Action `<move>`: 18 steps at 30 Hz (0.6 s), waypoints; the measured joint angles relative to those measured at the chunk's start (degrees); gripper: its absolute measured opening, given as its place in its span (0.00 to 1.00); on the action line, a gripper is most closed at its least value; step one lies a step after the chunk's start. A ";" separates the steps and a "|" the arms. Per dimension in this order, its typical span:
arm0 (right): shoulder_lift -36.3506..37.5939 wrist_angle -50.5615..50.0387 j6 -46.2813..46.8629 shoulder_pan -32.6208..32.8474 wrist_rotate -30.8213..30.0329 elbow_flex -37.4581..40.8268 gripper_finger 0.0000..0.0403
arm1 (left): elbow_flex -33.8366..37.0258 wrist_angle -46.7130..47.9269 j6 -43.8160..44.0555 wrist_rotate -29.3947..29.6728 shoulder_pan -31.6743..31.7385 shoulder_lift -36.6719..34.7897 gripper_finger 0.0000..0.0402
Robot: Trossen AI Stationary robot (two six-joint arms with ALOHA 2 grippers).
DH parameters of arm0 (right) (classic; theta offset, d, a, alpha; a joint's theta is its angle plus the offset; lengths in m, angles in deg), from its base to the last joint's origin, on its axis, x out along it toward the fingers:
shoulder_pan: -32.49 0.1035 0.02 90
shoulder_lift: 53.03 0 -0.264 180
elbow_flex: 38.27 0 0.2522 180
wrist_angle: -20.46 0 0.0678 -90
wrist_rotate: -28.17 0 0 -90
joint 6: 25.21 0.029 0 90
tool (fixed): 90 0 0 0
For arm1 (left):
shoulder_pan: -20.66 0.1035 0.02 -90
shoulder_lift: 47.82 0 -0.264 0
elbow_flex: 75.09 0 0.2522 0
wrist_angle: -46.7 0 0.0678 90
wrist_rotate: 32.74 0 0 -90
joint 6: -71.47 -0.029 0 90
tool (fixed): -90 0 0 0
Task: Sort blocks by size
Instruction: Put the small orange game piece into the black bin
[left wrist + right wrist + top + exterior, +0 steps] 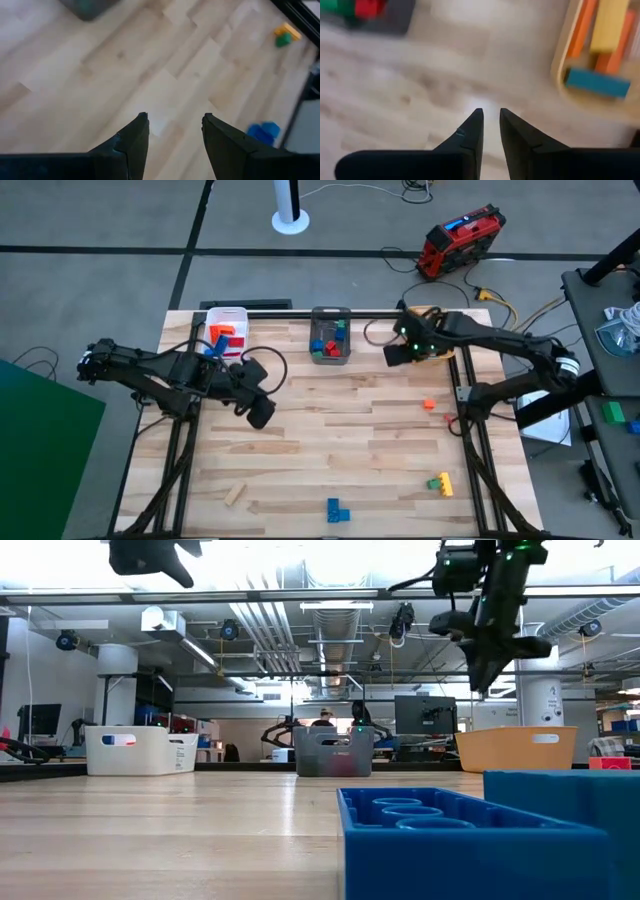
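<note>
From above we see the left gripper [262, 414] over the table's [330, 440] left middle and the right gripper [392, 354] by the far right corner; loose blocks lie by the near edge: a blue one [336, 509], a wooden bar [234, 495], a green-and-yellow pair [440, 483] (an orange one [429, 404] sits farther back). Low down, the blue block fills the front. The left wrist shows fingers [134, 140] apart, holding nothing; the right wrist shows fingers [470, 132] nearly together, empty.
</note>
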 joint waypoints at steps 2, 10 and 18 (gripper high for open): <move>0.05 -2.16 1.84 2.73 1.23 0.02 0.14 | 0.00 -0.01 0.47 -2.15 0.00 -0.02 0.40; 0.06 -12.99 10.65 13.32 2.90 0.08 0.26 | 0.00 0.01 -0.12 -3.20 0.00 -0.02 0.40; 0.08 -15.95 18.82 18.41 2.69 4.36 0.50 | 0.00 0.01 -1.44 -3.07 0.00 -0.02 0.40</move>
